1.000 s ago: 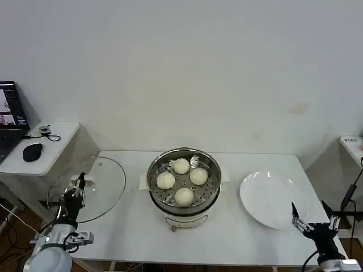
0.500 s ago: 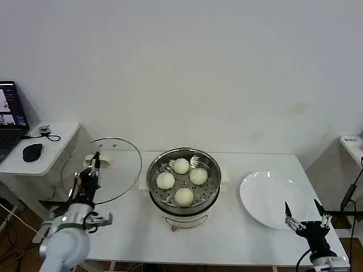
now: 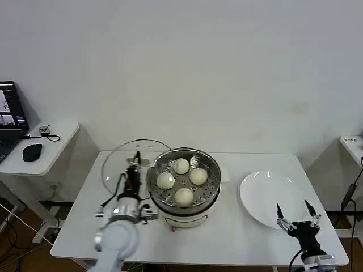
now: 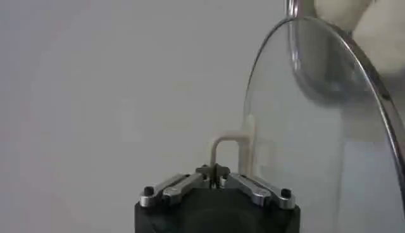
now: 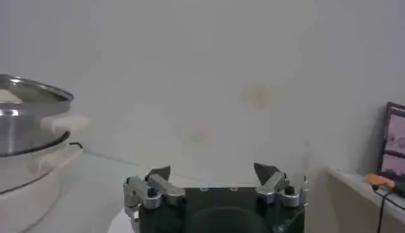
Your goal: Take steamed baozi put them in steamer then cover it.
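The steel steamer [image 3: 184, 195] stands mid-table on its white base, with several cream-white baozi [image 3: 184, 196] on its perforated tray. My left gripper [image 3: 134, 171] is shut on the pale handle of the glass cover [image 3: 122, 161], holding it tilted just left of the steamer, its rim close to the pot's. In the left wrist view the gripper [image 4: 216, 175] clamps the handle [image 4: 231, 142] and the cover [image 4: 323, 145] curves away with a baozi [image 4: 354, 25] behind it. My right gripper [image 3: 295, 215] hangs open near the table's front right corner; the right wrist view shows its fingers [image 5: 158, 175] spread and the steamer [image 5: 28, 123] off to one side.
A flat white plate [image 3: 269, 198] lies right of the steamer, just beyond my right gripper. A side table [image 3: 39, 147] at the left holds a mouse [image 3: 32, 151] and a laptop [image 3: 10, 116]. Bare table lies in front of the steamer.
My left gripper has carried the cover from off the table's left edge rightward to beside the steamer. My right gripper has drifted slightly left and stays open.
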{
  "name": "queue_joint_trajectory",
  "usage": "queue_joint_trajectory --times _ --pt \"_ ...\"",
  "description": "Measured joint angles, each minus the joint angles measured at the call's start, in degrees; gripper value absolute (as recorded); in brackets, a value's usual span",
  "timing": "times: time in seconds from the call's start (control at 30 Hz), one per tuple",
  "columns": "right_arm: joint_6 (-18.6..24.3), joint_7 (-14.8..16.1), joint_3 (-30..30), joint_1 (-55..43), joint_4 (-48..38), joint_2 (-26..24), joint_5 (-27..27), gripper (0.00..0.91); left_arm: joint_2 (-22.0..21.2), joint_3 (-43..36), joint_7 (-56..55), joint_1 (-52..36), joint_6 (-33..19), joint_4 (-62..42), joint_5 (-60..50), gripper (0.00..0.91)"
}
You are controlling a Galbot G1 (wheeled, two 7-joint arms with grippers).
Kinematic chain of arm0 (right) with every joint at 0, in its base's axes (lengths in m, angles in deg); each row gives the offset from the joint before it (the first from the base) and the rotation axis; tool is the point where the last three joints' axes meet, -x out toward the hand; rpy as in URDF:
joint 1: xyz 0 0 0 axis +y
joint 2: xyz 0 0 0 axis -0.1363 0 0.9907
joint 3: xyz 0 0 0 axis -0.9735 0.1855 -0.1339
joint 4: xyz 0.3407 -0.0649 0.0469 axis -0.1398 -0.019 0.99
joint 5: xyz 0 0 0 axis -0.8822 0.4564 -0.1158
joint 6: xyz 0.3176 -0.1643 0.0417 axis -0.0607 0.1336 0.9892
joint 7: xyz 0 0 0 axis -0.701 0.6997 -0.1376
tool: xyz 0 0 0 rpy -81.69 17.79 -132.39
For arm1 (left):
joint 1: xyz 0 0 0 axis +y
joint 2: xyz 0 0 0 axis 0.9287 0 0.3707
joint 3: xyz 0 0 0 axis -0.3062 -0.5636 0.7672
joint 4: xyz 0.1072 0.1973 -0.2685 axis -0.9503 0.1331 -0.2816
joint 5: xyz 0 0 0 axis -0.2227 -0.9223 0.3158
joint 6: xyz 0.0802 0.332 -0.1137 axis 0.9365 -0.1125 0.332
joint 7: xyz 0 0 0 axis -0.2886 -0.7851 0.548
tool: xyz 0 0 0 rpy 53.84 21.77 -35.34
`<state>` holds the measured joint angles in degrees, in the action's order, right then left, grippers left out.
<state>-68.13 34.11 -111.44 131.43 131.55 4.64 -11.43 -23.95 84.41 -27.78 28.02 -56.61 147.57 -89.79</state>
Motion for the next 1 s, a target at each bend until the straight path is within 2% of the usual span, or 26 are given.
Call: queue_joint_trajectory --times 0.17,0.4,1.0 --pt "0.13 0.0 1.04 -0.24 -0.36 0.39 1.07 0.907 -4.6 -3.01 0.52 -1.42 0.07 -1.42 -4.63 0.0" --pt "0.24 -0.01 2.41 -0.39 -0.79 0.92 2.34 0.907 -8.19 -5.92 1.21 -3.09 0.44 -3.6 -8.06 0.0" --pt "0.44 -0.03 4.42 -0.79 -1.61 1.41 3.9 0.907 -11.49 -10.16 1.74 -4.18 0.72 -8.62 -9.66 0.0"
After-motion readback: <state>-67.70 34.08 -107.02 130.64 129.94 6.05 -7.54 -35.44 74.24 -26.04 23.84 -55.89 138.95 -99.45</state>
